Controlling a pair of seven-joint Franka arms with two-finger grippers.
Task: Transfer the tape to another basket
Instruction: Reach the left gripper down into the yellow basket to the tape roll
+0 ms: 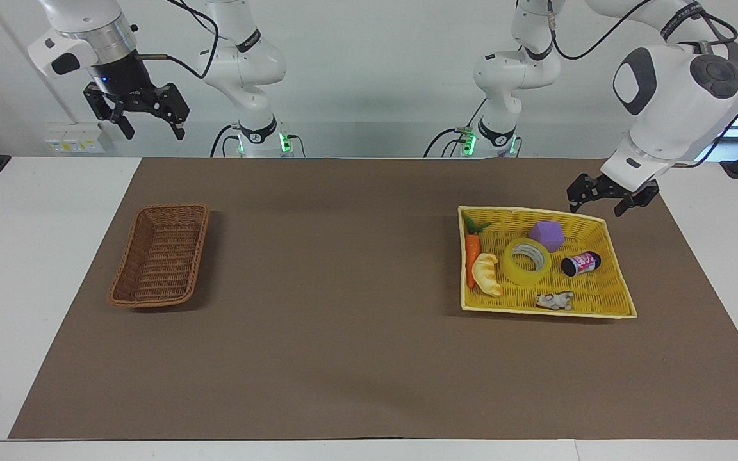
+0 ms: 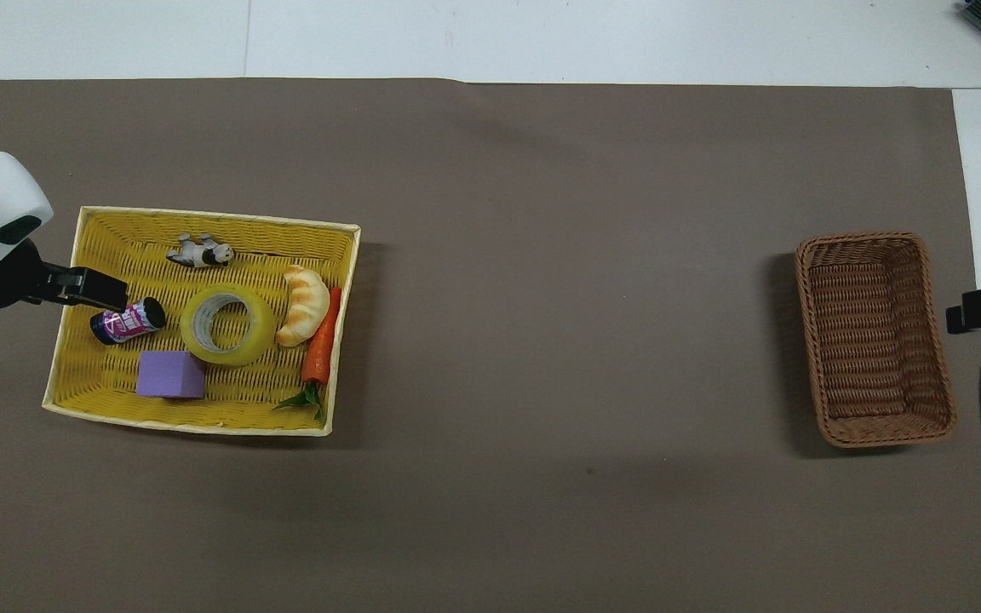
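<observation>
Brown matting covers most of a white table, and nothing of the task is done yet as things lie: the tape sits flat in the middle of the yellow basket toward the left arm's end, with a purple block, a small dark can, a croissant, a carrot and a little animal figure around it. The left gripper hangs in the air over that basket's corner, its jaws spread apart and holding nothing; the tape lies below and to one side of them, toward the basket's middle, well clear of the fingers. The brown basket stands at the right arm's end, with nothing in it. The right gripper waits high over the table edge by that basket, jaws parted and empty. Left to do, by my reading: reach the tape, grip it, carry it across and set it in the brown basket.
</observation>
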